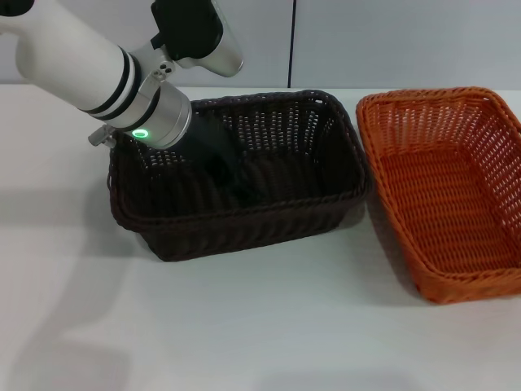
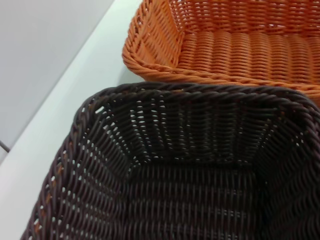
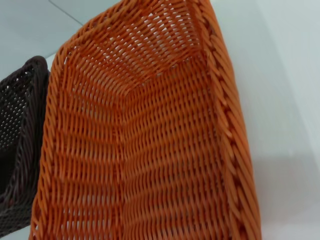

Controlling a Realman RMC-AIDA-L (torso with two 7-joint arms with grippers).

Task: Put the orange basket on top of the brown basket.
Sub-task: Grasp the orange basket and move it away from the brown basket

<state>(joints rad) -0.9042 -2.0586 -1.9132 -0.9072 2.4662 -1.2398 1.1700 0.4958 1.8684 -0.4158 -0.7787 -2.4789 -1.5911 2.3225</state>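
While both baskets sit side by side on the white table (image 1: 244, 326), stacking not yet begun.

Far left: left gripper (image 1: 224, 175) reaching down inside the brown basket (image 1: 244, 220), dark against dark weave; whether apart or together, cannot tell. Centre: brown basket upright, mouth up, nothing in it but the gripper. Right: orange basket (image 1: 444, 191) upright just beside the brown one, rims close, untouched. Right gripper out of the head view, its wrist camera looking down into the orange basket. Judged next: right gripper's grasp on the orange rim, lift and carry leftward. Obstruction: the left arm itself over the target.
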